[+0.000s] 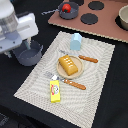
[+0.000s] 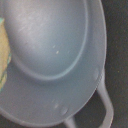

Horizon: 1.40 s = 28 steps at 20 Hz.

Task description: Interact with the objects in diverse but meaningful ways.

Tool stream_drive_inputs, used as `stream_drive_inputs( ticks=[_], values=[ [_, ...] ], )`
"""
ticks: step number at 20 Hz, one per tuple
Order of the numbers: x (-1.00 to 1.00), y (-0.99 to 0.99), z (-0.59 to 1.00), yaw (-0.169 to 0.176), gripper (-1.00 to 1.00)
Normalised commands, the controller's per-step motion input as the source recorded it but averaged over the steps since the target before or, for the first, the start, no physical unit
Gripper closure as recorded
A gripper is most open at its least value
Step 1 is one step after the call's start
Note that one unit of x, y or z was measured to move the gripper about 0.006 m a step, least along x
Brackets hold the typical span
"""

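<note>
A grey pot (image 1: 28,54) stands on the dark table by the mat's corner, at the exterior view's left. My gripper (image 1: 26,45) hangs right over its opening, and a finger shows below the arm's white body. Seen from the wrist, the pot's bare inside (image 2: 50,45) and one loop handle (image 2: 102,107) fill the picture. A blurred yellow and teal shape (image 2: 4,50) sits at the edge. An orange-yellow bread loaf (image 1: 69,65) lies on the round plate (image 1: 60,71). Behind it stands a pale blue carton (image 1: 76,41). The yellow butter block (image 1: 55,91) lies on the mat's near part.
A striped placemat (image 1: 95,85) holds wooden-handled cutlery (image 1: 88,59) (image 1: 74,84) on either side of the plate. At the back, a brown toy stove (image 1: 107,25) has black burners. A grey pan (image 1: 70,11) there holds a small red ball (image 1: 66,7). A pale pot (image 1: 123,17) sits at the far right.
</note>
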Motion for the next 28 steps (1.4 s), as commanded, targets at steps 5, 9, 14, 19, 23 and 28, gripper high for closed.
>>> stream_drive_inputs(
  ticks=[5,9,14,19,23,28],
  values=[
    [0.94,0.57,0.35,0.036,-1.00],
    [0.91,0.58,0.33,0.056,-1.00],
    [0.82,0.55,0.36,0.091,-1.00],
    [0.69,0.46,0.50,0.149,-1.00],
    [0.68,0.39,0.37,0.133,-1.00],
    [0.77,0.24,0.32,0.096,-1.00]
  ],
)
